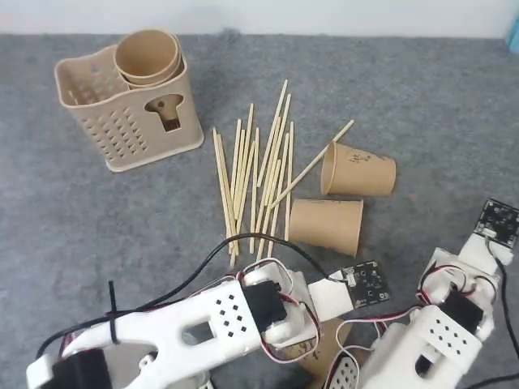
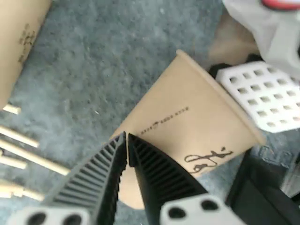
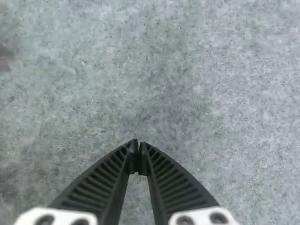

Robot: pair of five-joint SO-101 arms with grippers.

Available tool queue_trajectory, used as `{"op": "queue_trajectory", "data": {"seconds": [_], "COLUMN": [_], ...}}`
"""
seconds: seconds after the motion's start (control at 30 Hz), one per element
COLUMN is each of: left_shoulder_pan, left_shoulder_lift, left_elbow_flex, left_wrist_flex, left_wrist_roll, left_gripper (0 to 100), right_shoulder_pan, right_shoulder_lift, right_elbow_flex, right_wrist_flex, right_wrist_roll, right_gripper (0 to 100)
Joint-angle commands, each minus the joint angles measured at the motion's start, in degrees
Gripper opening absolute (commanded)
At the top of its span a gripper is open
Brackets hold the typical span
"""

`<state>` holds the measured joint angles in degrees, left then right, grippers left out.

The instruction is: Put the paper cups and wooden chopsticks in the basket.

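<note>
Grey felt-like cloth (image 1: 422,97) covers the whole table, seen from above. At ten o'clock stands a beige slotted basket (image 1: 138,134). Nested paper cups (image 1: 147,55) sit upright in its far compartment, so part of the job looks done.

At the centre, wooden chopsticks (image 1: 258,182) lie loose in a rough fan, mostly pointing from twelve to six. None are in the basket.

Just toward three o'clock, two more cups lie on their sides, an upper cup (image 1: 361,172) and a lower cup (image 1: 326,225), only the upper one's mouth facing the sticks. One stray stick runs slantwise up to the upper cup's rim.

A third cup (image 2: 197,126) lies on its side near six o'clock, under the left arm (image 1: 203,320). In the left wrist view, the left gripper (image 2: 126,138) points down at this cup's narrow end. Its ribbed jaws are pressed together at the tips, and nothing is clearly caught between them. Whether it touches the cup cannot be told. This is probably the cup being aimed for, since it lies closest to that arm. The jaws would need to part first.

At five o'clock is the right arm (image 1: 438,340). The right gripper (image 3: 138,145) hangs over bare cloth, with its jaws closed on nothing. It appears parked, leaving room for its neighbour.
</note>
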<state>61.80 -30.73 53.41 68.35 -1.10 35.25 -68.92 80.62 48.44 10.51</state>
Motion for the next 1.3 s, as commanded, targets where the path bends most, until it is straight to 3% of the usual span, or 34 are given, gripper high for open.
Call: {"op": "queue_trajectory", "data": {"seconds": [0.0, 0.2, 0.47, 0.67, 0.83, 0.93, 1.03, 1.17, 1.27], "left_shoulder_pan": [-2.90, -18.90, -47.12, -55.30, -64.35, -72.79, -80.26, -88.88, -92.22], "left_shoulder_lift": [1.14, 1.05, 0.97, 0.97, 0.97, 1.05, 1.05, 1.05, 1.49], "left_elbow_flex": [2.33, 4.44, -0.13, -7.60, -8.13, -6.64, -3.30, 2.24, 7.16], "left_wrist_flex": [-1.14, -1.14, -0.53, 6.42, 3.69, -0.97, -6.42, -15.56, -23.03], "left_wrist_roll": [0.70, -0.44, -11.87, -14.51, -14.42, -14.42, -14.42, -14.33, -14.33], "left_gripper": [1, 1, 1, 1, 1, 1, 1, 1, 1], "right_shoulder_pan": [-0.22, -0.22, -0.22, -0.66, -4.35, -8.84, -12.53, -18.68, -27.30], "right_shoulder_lift": [0.22, 0.22, 0.22, 0.22, 0.22, 0.22, 0.22, 0.22, 0.22], "right_elbow_flex": [-0.26, -0.26, -0.26, -0.62, -0.88, -3.78, -10.90, -24.09, -32.18], "right_wrist_flex": [-1.27, -1.01, -0.84, 0.66, 2.59, 4.18, 10.42, 23.78, 39.25], "right_wrist_roll": [-0.62, -0.62, -0.53, 1.05, 5.98, 12.75, 25.41, 40.53, 57.23], "right_gripper": [0.9, 0.9, 0.9, 0.9, 0.9, 1.0, 5.0, 16.2, 19.5]}}
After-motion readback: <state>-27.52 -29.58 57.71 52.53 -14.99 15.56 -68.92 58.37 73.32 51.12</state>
